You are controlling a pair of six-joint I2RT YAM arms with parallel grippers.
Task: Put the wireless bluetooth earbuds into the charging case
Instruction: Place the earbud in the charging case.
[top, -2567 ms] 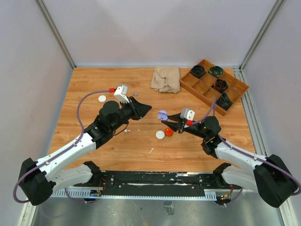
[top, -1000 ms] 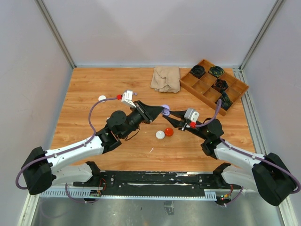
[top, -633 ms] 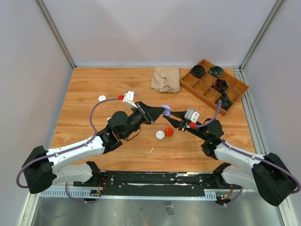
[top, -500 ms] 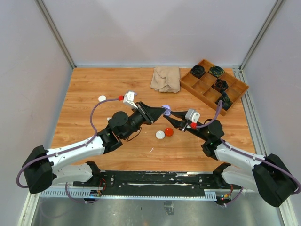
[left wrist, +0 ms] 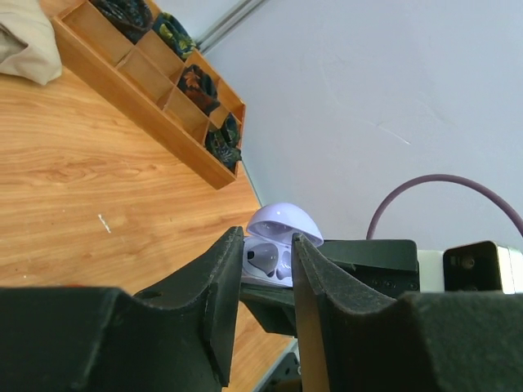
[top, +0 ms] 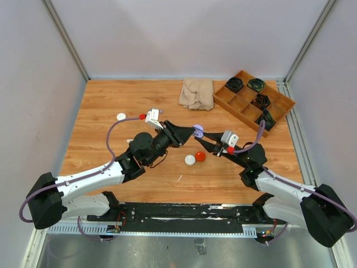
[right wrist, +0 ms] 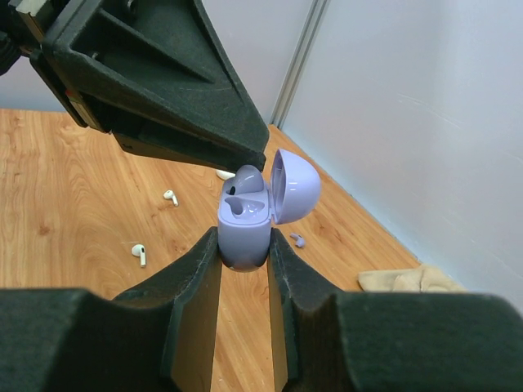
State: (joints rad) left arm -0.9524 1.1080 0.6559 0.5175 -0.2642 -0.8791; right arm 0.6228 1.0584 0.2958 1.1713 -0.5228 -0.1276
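Earbuds (right wrist: pixel 139 254) loose on table (right wrist: pixel 65 212) | left claw (top: pixel 186 133) crowds open case (right wrist: pixel 243 224)

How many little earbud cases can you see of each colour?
White round plastic cases: 2
Red round plastic case: 1
Pale purple open plastic case: 1
Total: 4
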